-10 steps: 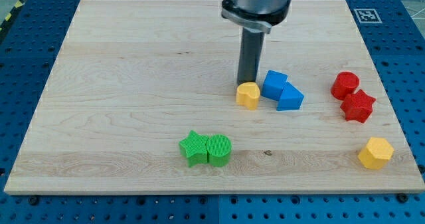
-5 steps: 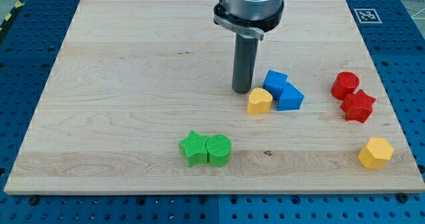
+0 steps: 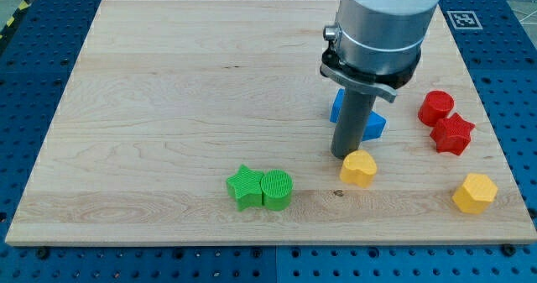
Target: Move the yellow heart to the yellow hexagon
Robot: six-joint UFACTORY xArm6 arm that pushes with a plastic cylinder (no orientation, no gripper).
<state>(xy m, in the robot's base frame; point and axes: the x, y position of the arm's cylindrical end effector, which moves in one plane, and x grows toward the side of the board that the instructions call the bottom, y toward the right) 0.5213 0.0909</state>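
Yellow heart [image 3: 358,167] & hexagon [image 3: 474,192]; green star [image 3: 243,186]; red star [image 3: 452,134]; pale wood board [image 3: 168,98]

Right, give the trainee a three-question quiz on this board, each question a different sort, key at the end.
1. True or false: my tip sits just to the upper left of the yellow heart.
2. Which block lies directly right of the green star, touching it? A) green cylinder B) red star C) yellow hexagon
3. Fill in: the yellow hexagon lies toward the view's ____ from the yellow heart.

Key: 1 true; 2 A; 3 right.
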